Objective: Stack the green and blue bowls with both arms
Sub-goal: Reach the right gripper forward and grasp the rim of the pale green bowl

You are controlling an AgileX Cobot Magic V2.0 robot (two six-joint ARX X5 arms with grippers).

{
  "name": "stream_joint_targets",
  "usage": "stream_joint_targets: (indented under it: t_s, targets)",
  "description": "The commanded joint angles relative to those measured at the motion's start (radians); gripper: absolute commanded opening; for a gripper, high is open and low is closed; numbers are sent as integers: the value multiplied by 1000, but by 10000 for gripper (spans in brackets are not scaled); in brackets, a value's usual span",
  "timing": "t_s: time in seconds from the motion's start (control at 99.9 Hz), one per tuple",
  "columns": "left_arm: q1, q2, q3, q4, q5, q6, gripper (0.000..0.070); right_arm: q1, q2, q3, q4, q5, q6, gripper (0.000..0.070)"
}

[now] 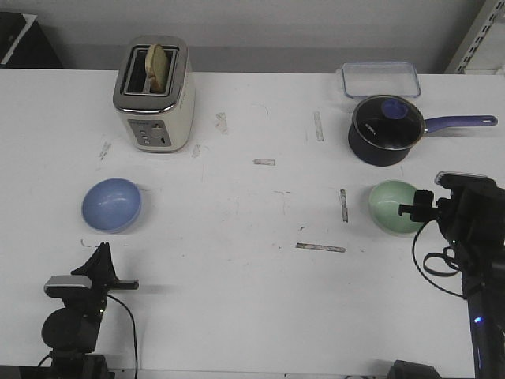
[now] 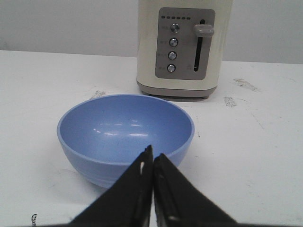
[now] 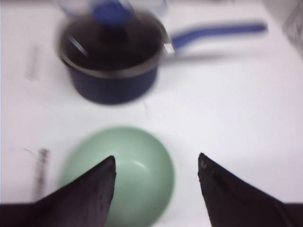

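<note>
Over green bowl (image 3: pixel 135 172) rim, right hand (image 3: pixel 156 163) spread; saucepan (image 3: pixel 113 61) near.

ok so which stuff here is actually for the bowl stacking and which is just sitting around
For the job:
blue bowl
green bowl
left end effector, shut
right end effector, open

Just lying about:
toaster
saucepan
clear container

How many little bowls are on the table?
2. The smooth round periwinkle blue bowl sits left, in front of the cream toaster. The pale mint green bowl sits right, near the dark navy lidded saucepan.
</note>
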Motion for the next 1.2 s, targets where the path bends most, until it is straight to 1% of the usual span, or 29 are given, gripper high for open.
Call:
stream_joint_targets:
  t_s: [0.0, 0.17, 0.391, 0.471, 0.521, 0.571, 0.581, 0.651, 0.681, 0.691, 0.941, 1.001, 1.081, 1.192]
  targets:
    - [1, -2, -21, 13, -2, 1, 2, -32, 53, 14, -3, -25, -31, 382]
    - [1, -2, -21, 13, -2, 1, 2, -109, 208, 14, -15, -116, -48, 381]
    - [1, -2, -21, 13, -2, 1, 2, -127, 383, 14, 5, -119, -74, 380]
    - [1, -2, -21, 13, -2, 1, 2, -127, 426, 14, 15, -119, -74, 364]
    - [1, -2, -21, 13, -2, 1, 2, -127, 444, 14, 21, -119, -74, 305]
    - [1, -2, -21, 13, -2, 1, 2, -127, 455, 14, 27, -119, -74, 212]
    - [1, -2, -21, 13, -2, 1, 2, -127, 456, 14, 30, -119, -74, 179]
    - [1, -2, -21, 13, -2, 1, 2, -127, 460, 13, 42, -119, -74, 51]
    - [1, -2, -21, 13, -2, 1, 2, -127, 460, 14, 46, -119, -74, 5]
    - [1, -2, -21, 13, -2, 1, 2, -127, 460, 14, 48, -119, -74, 0]
    - [1, -2, -21, 20, -2, 1, 2, -126, 415, 31, 54, -125, -69, 0]
    - [1, -2, -21, 20, -2, 1, 2, -125, 382, 47, 51, -151, -62, 0]
    - [1, -2, -21, 20, -2, 1, 2, -113, 330, 71, 47, -206, -37, 0]
    - [1, -2, -21, 20, -2, 1, 2, -68, 246, 100, 31, -283, -7, 0]
